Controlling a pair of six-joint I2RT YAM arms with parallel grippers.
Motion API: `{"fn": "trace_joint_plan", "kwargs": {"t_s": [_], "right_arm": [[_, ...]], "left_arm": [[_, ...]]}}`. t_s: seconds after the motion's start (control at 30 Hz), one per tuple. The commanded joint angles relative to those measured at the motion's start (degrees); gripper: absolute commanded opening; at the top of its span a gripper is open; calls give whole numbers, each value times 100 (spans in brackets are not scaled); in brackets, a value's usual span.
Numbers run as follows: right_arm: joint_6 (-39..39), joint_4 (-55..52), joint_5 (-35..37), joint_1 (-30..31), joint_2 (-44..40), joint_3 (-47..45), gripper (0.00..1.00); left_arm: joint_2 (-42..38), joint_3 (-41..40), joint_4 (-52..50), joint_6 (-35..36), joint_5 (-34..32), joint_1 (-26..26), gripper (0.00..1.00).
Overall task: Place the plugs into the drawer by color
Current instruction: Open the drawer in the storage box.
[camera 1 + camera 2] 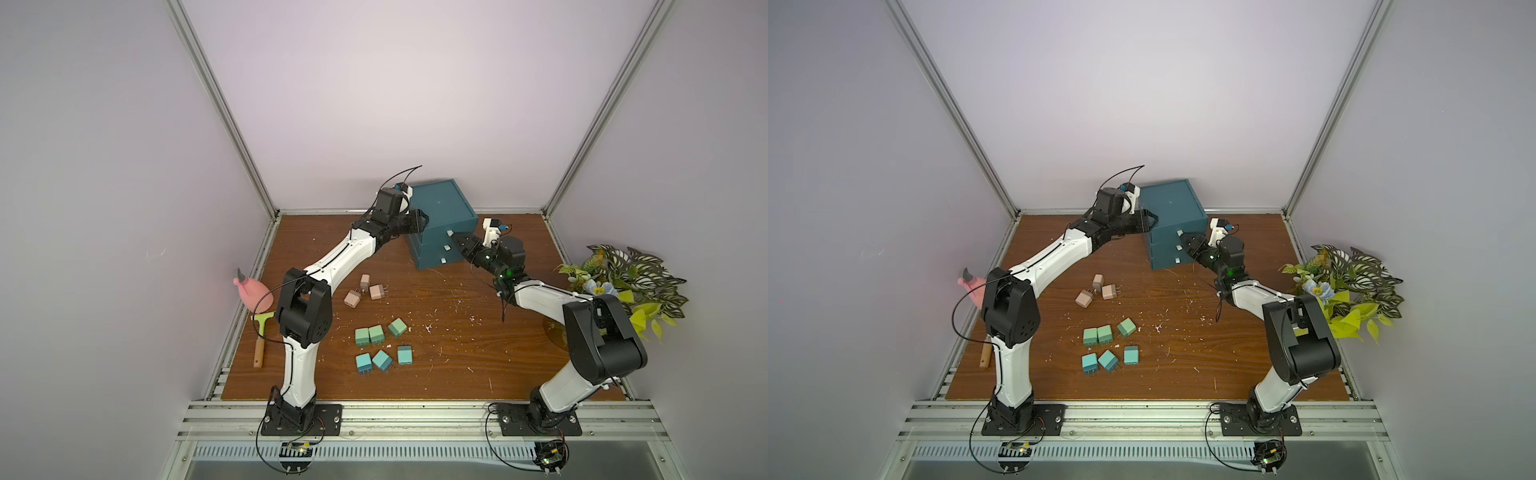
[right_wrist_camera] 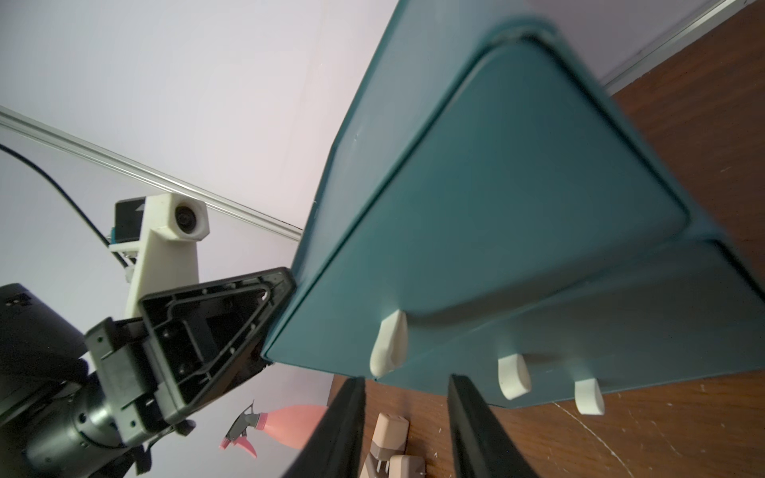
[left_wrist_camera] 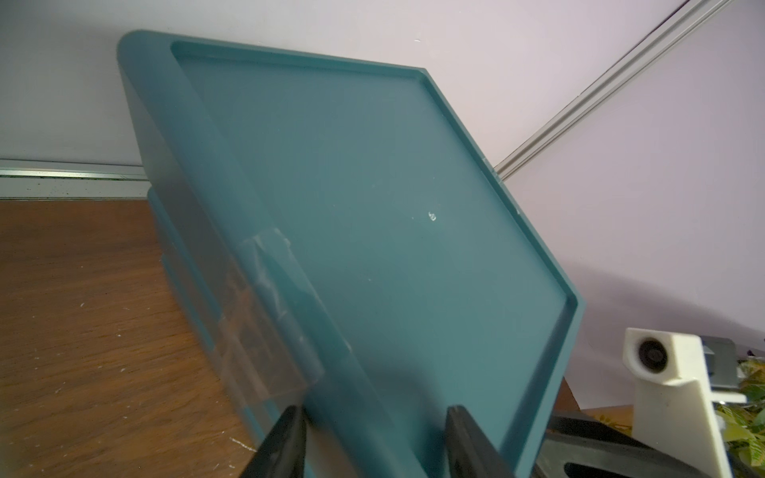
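The dark teal drawer (image 1: 442, 208) stands at the back of the table, and all three of its fronts look pushed in. My left gripper (image 1: 417, 222) is open and straddles the drawer's upper left edge (image 3: 331, 331). My right gripper (image 2: 407, 414) is open too, just in front of the top white handle (image 2: 389, 347), and holds nothing. On the wood lie three pink-beige plugs (image 1: 376, 291), three green plugs (image 1: 376, 334) and three turquoise plugs (image 1: 382, 360). Both top views show all of them. Three pink-beige plugs (image 2: 391, 430) also appear beyond my right fingers.
A pink spray bottle (image 1: 253, 293) and a wooden-handled scraper (image 1: 261, 340) lie at the table's left edge. An artificial plant (image 1: 623, 282) stands at the right edge behind my right arm. The back wall is close behind the drawer.
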Motion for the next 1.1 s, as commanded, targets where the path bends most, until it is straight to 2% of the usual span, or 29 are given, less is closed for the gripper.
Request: {"fn": "trace_joint_plan", "kwargs": {"t_s": [0.0,0.83,1.07], "right_arm": [[209,438,-148,59,39,284,39],[318,571,1,82,324,528,34],[345,654,-10,82,390,518,24]], "left_arm": [[-55,69,-179,152,-30,-95,49],[-66,-59,-119,152,0,-94,49],[-54,-59,-122,170,-16,-95,49]]}}
